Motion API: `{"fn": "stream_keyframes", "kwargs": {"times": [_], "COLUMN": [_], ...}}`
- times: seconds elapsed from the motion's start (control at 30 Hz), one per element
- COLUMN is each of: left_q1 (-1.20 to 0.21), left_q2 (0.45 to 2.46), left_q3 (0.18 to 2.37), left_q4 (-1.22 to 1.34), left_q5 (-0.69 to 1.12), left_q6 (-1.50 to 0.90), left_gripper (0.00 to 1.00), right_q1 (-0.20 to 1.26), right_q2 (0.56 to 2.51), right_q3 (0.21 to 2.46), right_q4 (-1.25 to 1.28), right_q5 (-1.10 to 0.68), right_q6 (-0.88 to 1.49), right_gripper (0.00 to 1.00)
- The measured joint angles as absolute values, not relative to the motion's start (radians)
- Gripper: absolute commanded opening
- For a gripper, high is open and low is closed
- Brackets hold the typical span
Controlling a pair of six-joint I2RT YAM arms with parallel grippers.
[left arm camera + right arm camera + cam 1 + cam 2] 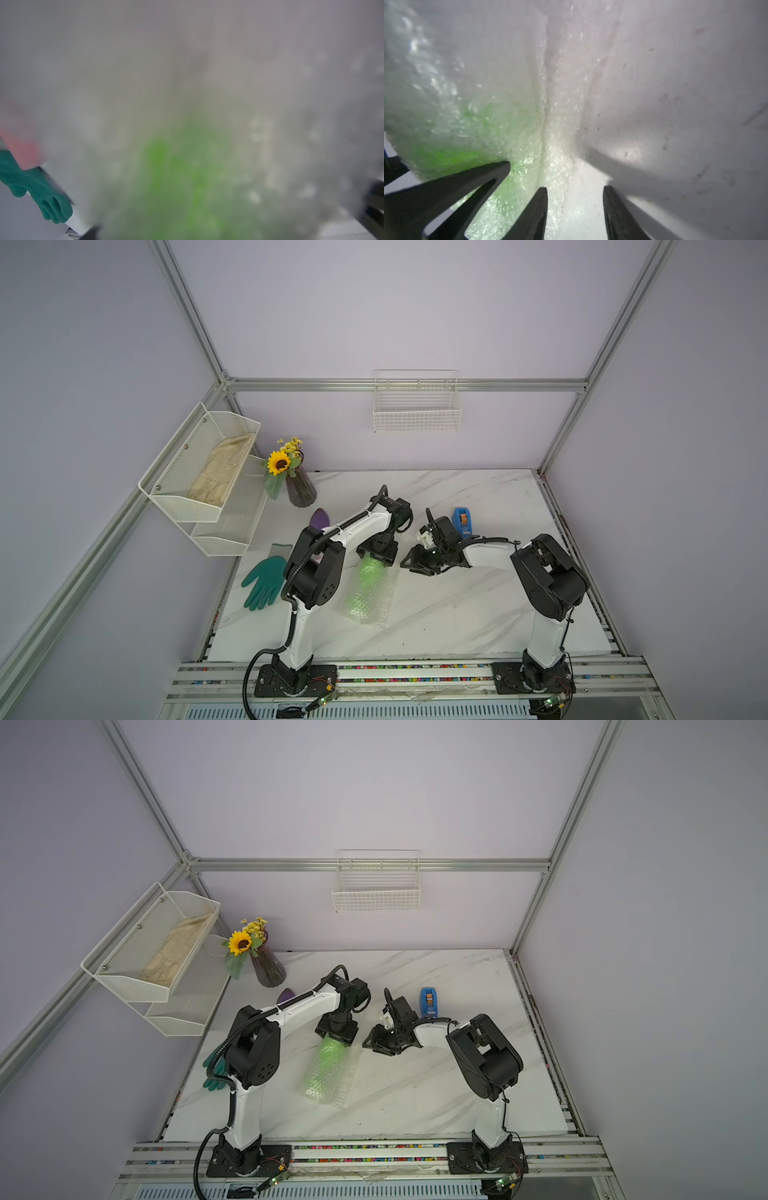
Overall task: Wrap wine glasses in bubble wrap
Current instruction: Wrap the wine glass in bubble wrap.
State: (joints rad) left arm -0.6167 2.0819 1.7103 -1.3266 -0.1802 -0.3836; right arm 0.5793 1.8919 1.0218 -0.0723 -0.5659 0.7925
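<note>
the lime-green plastic goblet (pixel 369 572) lies rolled inside the clear bubble wrap sheet (pixel 368 608). the left pincer (pixel 376 558) stands wide around its far end; a true grip i cannot tell. the right pincer (pixel 575 188), jaws apart over the loose edge, should next pinch and fold it, i judge.

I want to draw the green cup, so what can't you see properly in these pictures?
Lime-green plastic goblet: only a green glow through the clear bubble wrap sheet in both top views; stem and foot unclear.
Left wrist view: wrap near the lens blurs almost everything.
Left gripper: fingertips hidden under its own body in the top views; grip unclear.
Purple pointed object: partly behind the left arm in top views.
</note>
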Motion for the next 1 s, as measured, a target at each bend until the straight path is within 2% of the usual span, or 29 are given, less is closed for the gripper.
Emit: {"fn": "stream_keyframes", "kwargs": {"times": [0.5,0.63,0.8,1.0], "left_q1": [-0.603,-0.592,-0.578,-0.542], "left_q2": [2.082,2.082,2.078,2.025], "left_q3": [1.709,1.708,1.703,1.633], "left_q4": [-1.316,-1.313,-1.308,-1.240], "left_q5": [-0.167,-0.151,-0.128,-0.044], "left_q6": [-0.382,-0.381,-0.378,-0.384], "left_gripper": [0.72,0.72,0.70,0.67], "right_q1": [0.691,0.704,0.724,0.725], "right_q2": [1.943,1.940,1.927,1.872], "right_q3": [0.950,0.911,0.867,0.903], "right_q4": [0.240,0.307,0.336,0.208], "right_q5": [-0.556,-0.548,-0.518,-0.466], "right_q6": [1.054,1.107,1.148,1.110], "right_gripper": [0.39,0.31,0.09,0.00]}}
